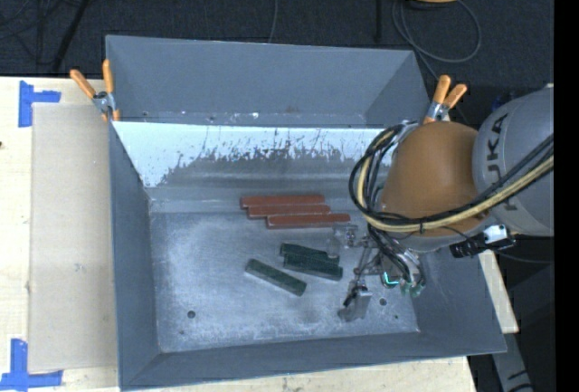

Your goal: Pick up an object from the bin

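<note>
From my station I see the tool [355, 300] low over the floor of the grey metal bin [253, 91], at about four o'clock from the floor's middle. The arm's brown rounded cover [430, 177] and its looped black and yellow cables [375, 191] hang above it and hide most of the wrist. Whether the tool is spread or closed I cannot tell, and I make out nothing held in it.

The nearest things lie at roughly ten o'clock from the tool. There is a dark green oblong piece [310, 259] that may be two blocks overlapping; I cannot separate them. Just beyond it at nine o'clock lies a dark green flat rectangular block [276, 277], on a slant. Both lie apart from the tool.

At eleven o'clock, farther off, three reddish-brown long bars [289, 210] lie side by side and touching. The right end of the lowest stops just short of the cables.
</note>
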